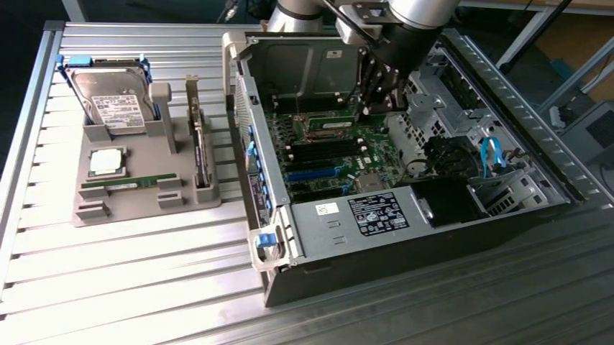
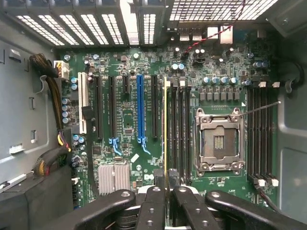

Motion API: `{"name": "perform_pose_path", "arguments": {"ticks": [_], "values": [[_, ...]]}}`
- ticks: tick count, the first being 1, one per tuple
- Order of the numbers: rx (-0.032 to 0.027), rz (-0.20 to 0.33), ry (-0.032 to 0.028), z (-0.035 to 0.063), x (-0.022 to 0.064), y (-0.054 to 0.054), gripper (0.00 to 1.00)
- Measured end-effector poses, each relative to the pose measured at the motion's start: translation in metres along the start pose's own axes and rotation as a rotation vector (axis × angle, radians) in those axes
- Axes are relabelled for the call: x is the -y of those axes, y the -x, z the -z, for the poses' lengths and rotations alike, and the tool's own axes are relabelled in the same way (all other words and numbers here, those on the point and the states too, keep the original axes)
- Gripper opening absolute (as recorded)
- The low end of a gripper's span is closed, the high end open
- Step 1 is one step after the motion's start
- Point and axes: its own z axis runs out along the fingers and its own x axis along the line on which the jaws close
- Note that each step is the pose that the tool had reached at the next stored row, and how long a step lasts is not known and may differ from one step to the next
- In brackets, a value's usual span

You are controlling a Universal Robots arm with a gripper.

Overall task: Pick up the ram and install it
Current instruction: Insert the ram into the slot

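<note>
Currently, exterior view: you see the dark two-finger gripper [image 1: 380, 97] inside the open black-and-silver computer case [image 1: 432, 266], above the green motherboard [image 1: 331, 154].

Wrist view: you have the long thin green ram stick [image 2: 166, 129] edge-on, pinched between the black fingers [image 2: 154, 203]. It hangs over the black memory slots [image 2: 180, 129] beside the silver processor socket [image 2: 218, 141]. Whether it touches a slot cannot be told.

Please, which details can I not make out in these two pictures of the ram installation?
1. Wrist view: the ram, held in the pincer, shows edge-on; its label and chips are hidden.
2. Wrist view: the ram covers what lies beneath it, so seating cannot be judged.
3. Exterior view: the print on the hard drive is too small to read.
</note>
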Motion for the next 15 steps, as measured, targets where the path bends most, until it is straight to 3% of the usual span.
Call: {"name": "perform_pose_path", "arguments": {"ticks": [15], "values": [[-0.0077, 0.000, -0.0001, -0.0260, 0.0004, -0.001, 0.13]]}}
